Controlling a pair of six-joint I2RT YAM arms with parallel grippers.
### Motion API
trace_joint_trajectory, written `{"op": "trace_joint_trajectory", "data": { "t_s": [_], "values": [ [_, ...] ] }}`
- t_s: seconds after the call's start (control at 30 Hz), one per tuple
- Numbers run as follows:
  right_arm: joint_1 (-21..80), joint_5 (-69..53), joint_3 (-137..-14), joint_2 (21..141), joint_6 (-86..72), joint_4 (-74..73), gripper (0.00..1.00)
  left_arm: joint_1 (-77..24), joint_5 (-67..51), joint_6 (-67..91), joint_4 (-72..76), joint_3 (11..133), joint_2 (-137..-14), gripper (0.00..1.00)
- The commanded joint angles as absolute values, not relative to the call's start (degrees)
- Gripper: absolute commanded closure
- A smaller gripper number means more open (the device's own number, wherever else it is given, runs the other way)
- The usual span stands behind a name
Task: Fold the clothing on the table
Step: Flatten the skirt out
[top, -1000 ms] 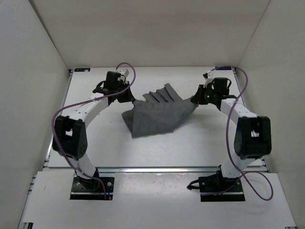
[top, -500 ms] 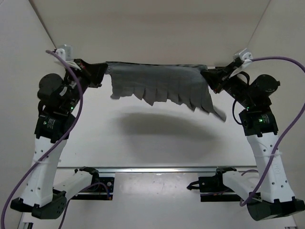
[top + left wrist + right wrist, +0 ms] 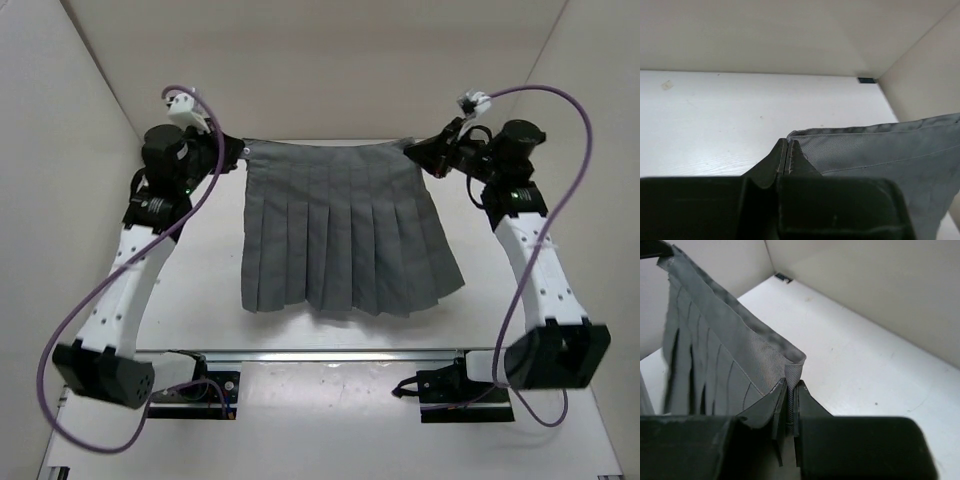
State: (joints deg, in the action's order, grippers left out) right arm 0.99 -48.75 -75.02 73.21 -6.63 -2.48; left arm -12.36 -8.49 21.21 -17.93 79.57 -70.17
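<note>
Mid-grey pleated soft-fabric skirt [image 3: 345,235] held up above the matte white tabletop [image 3: 200,290]: waistband taut crosswise at the far side, pleats running nearward to the flared hem. Left tool [image 3: 240,152] and right tool [image 3: 412,150] each clamp a waistband corner.

Open table [image 3: 200,290] left and right of the spread skirt [image 3: 340,240], walls [image 3: 60,200] close outside

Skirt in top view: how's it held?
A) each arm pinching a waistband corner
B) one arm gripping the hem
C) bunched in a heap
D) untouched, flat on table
A: the skirt is spread wide with its waistband pulled straight, and each wrist view shows shut jaws clamped on a waistband corner.
</note>
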Motion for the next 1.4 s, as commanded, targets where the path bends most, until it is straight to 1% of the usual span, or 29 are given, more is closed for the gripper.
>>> {"op": "trace_joint_trajectory", "data": {
  "t_s": [0.0, 0.03, 0.1, 0.17, 0.23, 0.3, 0.37, 0.43, 0.5, 0.53, 0.57, 0.63, 0.67, 0.73, 0.77, 0.83, 0.87, 0.97, 1.03, 1.07, 1.13, 1.2, 1.3, 1.37],
  "values": [
    [0.9, -51.9, -80.3, 80.7, -5.8, 3.5, 1.0, -10.7, -7.6, 16.4, -13.1, 84.3, -76.4, 1.0],
    [1.5, -52.4, -84.1, 84.1, -4.4, 2.4, 1.0, -10.3, -7.6, 16.3, -13.1, 85.2, -77.6, 1.0],
    [2.4, -51.1, -91.1, 89.1, -1.3, -3.7, 1.0, -9.5, -8.8, 15.7, -14.0, 91.3, -82.6, 1.0],
    [3.0, -50.7, -99.4, 91.8, -0.4, -6.6, 0.99, -9.1, -8.9, 14.6, -16.2, 96.3, -84.6, 1.0],
    [3.1, -50.9, -104.3, 93.0, 1.3, -8.0, 1.0, -8.8, -8.4, 13.6, -18.4, 102.2, -86.5, 1.0],
    [1.2, -52.0, -109.0, 94.3, 0.5, -9.8, 1.0, -8.9, -8.3, 12.5, -19.7, 104.1, -86.7, 1.0],
    [0.3, -54.6, -109.8, 95.6, 0.4, -10.9, 1.0, -9.3, -7.3, 11.9, -19.1, 102.8, -85.8, 1.0],
    [0.7, -55.7, -106.3, 95.5, -1.7, -9.6, 1.0, -9.4, -7.0, 12.4, -17.3, 98.6, -84.0, 1.0],
    [1.0, -55.7, -98.1, 93.4, -2.2, -6.5, 1.0, -10.3, -6.3, 12.8, -15.2, 91.8, -81.7, 1.0],
    [1.2, -55.3, -92.3, 92.6, -2.6, -4.0, 1.0, -10.4, -5.8, 13.4, -14.0, 86.4, -79.9, 1.0],
    [1.7, -54.2, -89.4, 90.3, -3.0, -1.7, 1.0, -10.4, -5.7, 14.1, -13.3, 80.6, -77.8, 1.0],
    [2.3, -52.6, -77.7, 87.5, -3.0, -0.7, 1.0, -11.1, -4.6, 15.5, -11.4, 71.5, -74.0, 1.0],
    [2.5, -51.3, -74.8, 85.5, -3.2, -0.4, 1.0, -11.7, -4.0, 16.7, -11.3, 65.8, -71.2, 1.0],
    [4.4, -47.6, -64.5, 82.2, -3.8, -0.8, 0.99, -13.6, -0.1, 18.6, -15.2, 59.5, -67.6, 1.0],
    [5.9, -45.1, -59.2, 79.6, -4.1, -1.4, 1.0, -16.5, 4.1, 18.5, -18.9, 56.7, -65.9, 1.0],
    [8.1, -42.9, -50.6, 74.5, -5.8, -1.0, 1.0, -20.3, 7.2, 19.2, -22.0, 52.4, -63.6, 1.0],
    [9.7, -41.3, -45.4, 70.8, -6.1, -0.4, 1.0, -22.3, 6.1, 20.2, -23.2, 49.2, -61.7, 1.0],
    [13.4, -38.1, -35.5, 60.1, -6.9, -4.0, 1.0, -21.8, -1.5, 24.2, -23.9, 41.8, -55.6, 1.0],
    [14.9, -35.9, -32.3, 53.5, -7.1, -6.7, 1.0, -21.1, -3.4, 25.0, -24.4, 37.5, -52.0, 1.0],
    [14.6, -35.0, -30.3, 52.4, -8.7, -8.5, 1.0, -21.6, -3.1, 25.7, -25.7, 36.1, -49.9, 1.0],
    [11.2, -39.2, -27.2, 47.8, -9.7, -9.8, 1.0, -21.9, -3.2, 25.9, -26.1, 33.5, -47.3, 1.0],
    [7.6, -40.8, -23.4, 43.6, -10.5, -9.2, 1.0, -21.3, -4.2, 26.0, -24.6, 31.1, -46.0, 1.0],
    [6.3, -41.5, -24.2, 43.4, -10.7, -10.1, 1.0, -21.8, -5.1, 26.0, -22.3, 31.3, -47.2, 1.0],
    [6.2, -40.2, -25.7, 45.3, -10.5, -10.8, 1.0, -21.5, -5.3, 25.8, -21.1, 33.9, -49.0, 1.0]
  ]
}}
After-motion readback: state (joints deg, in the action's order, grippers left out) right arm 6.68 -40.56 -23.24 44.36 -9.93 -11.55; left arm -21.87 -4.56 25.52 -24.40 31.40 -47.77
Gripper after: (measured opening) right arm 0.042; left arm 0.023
